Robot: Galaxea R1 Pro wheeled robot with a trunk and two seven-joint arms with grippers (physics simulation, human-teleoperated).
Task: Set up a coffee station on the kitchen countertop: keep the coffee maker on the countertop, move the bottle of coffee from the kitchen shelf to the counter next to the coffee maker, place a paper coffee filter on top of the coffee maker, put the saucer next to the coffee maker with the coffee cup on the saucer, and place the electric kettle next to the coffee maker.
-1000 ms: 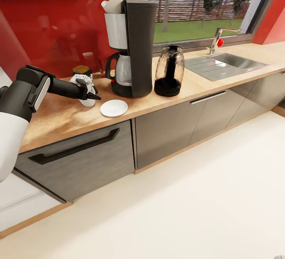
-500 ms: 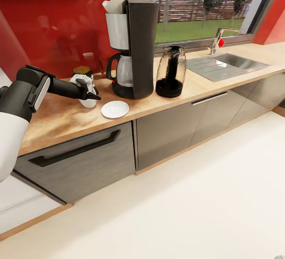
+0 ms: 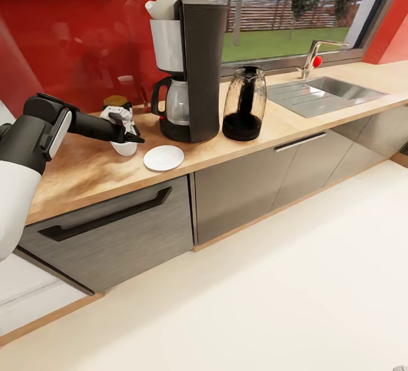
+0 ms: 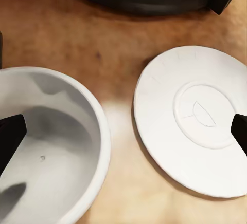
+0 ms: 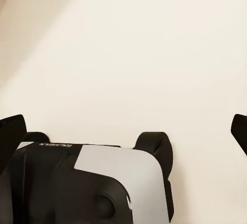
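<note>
Left gripper over worktop, cup beneath; grasp unclear, fingertips cropped. Saucer beside. Jar mostly hidden. Right gripper spread wide, empty.

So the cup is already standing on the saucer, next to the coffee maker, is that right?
Not quite. The cup is beside the saucer, not on it; the saucer is bare. The left wrist view shows countertop between them. Both are next to the coffee maker.
</note>
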